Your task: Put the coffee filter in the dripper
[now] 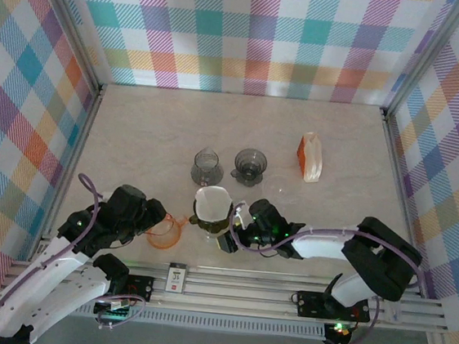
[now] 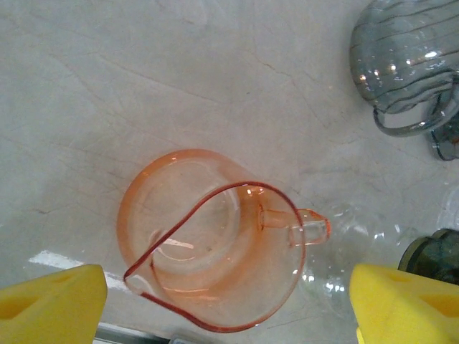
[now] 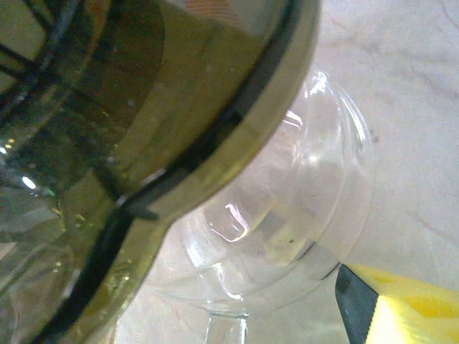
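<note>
Near the table's [image 1: 135, 129] front edge, the coffee filter [image 1: 212, 202] is sitting in the olive dripper [image 3: 143, 107], so we are probably about to grip the dripper. Our left jaws are hanging wide over the orange pitcher [image 2: 215, 251]; the right jaws are still wide but closing. Next calls for closing the right jaws on the dripper.

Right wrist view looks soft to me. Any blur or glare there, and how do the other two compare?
Right wrist: dark dripper very close and blurred, bright glints on the clear glass beyond it. Left wrist: orange pitcher fairly sharp, small highlights on its rim. Top external: evenly lit, white filter slightly washed out.
</note>
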